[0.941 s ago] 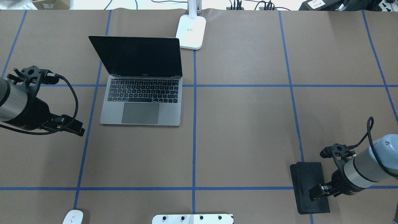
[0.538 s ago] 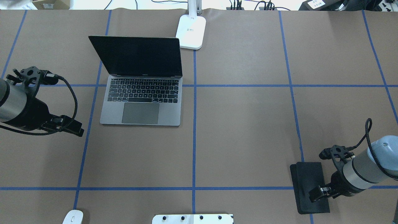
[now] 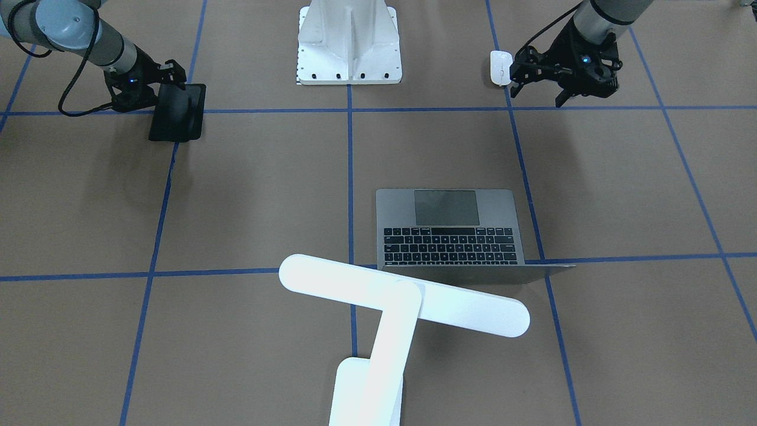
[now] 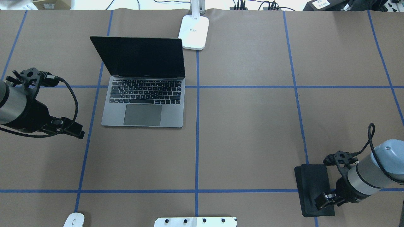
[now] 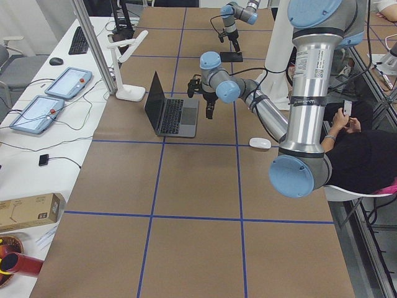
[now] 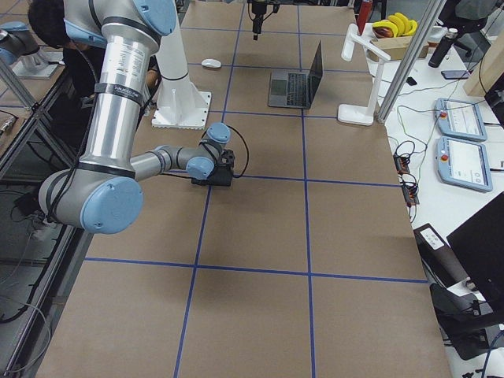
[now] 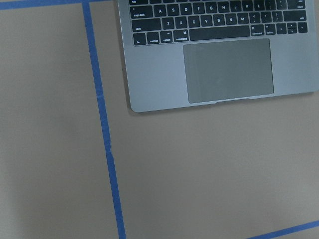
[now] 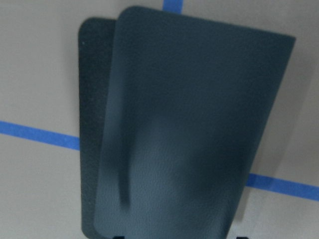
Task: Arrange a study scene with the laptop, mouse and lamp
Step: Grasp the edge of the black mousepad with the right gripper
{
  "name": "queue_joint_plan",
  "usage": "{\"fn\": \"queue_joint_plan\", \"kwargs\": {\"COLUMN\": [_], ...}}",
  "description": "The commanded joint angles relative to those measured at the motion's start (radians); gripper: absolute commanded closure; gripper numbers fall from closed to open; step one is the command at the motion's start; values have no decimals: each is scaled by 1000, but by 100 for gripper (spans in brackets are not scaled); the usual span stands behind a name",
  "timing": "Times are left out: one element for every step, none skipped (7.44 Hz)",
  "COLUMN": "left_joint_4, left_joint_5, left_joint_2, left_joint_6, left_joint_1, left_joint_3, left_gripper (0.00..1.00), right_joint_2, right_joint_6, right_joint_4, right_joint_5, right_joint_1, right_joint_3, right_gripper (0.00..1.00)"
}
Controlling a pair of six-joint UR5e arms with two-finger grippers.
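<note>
In the front-facing view, the laptop (image 3: 502, 207) is seen open on the table (image 3: 621, 177), with its lid turned towards the lamp (image 3: 402, 302). The mouse (image 3: 501, 67) is laid near the white pedestal (image 3: 349, 47), just beside the left gripper (image 3: 516, 83). Nothing is held by that gripper, and its fingers are spread wide. The right gripper (image 3: 167, 81) is set over one end of a black mat (image 3: 177, 121).

In the overhead view, the mouse is found at the table's near edge, well apart from the laptop. The lamp's base is placed just beyond the laptop's rear right corner.

In the left wrist view, only the laptop's trackpad and lower keys are shown.

In the right wrist view, the mat is seen doubled over. Two dark fingertips (image 8: 115, 237) are shown at the bottom edge, well apart, so the jaws are parted.
</note>
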Motion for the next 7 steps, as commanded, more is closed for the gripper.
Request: {"fn": "queue_joint_plan", "kwargs": {"left_joint_4": [0, -2, 0, -2, 0, -2, -11], "left_joint_5": [0, 0, 0, 0, 0, 0, 0], "left_joint_2": [0, 0, 0, 0, 0, 16, 28], "left_joint_6": [0, 0, 0, 0, 0, 0, 0], "left_joint_1": [0, 2, 2, 2, 2, 2, 2], "left_joint_3": [-2, -2, -2, -2, -7, -16, -25], "left_gripper": [0, 0, 0, 0, 0, 0, 0], "right_joint_2": [0, 0, 0, 1, 1, 1, 1], "right_joint_6": [-7, -9, -9, -9, -13, -16, -27], "right_joint_4": [0, 0, 0, -11, -22, -22, -22], "right_joint_5": [6, 6, 8, 9, 9, 6, 3], "right_joint_1": [1, 1, 4, 7, 9, 9, 10], "right_joint_3": [-7, -14, -15, -11, -4, -2, -2], "right_gripper": [42, 56, 70, 74, 77, 81, 83]}}
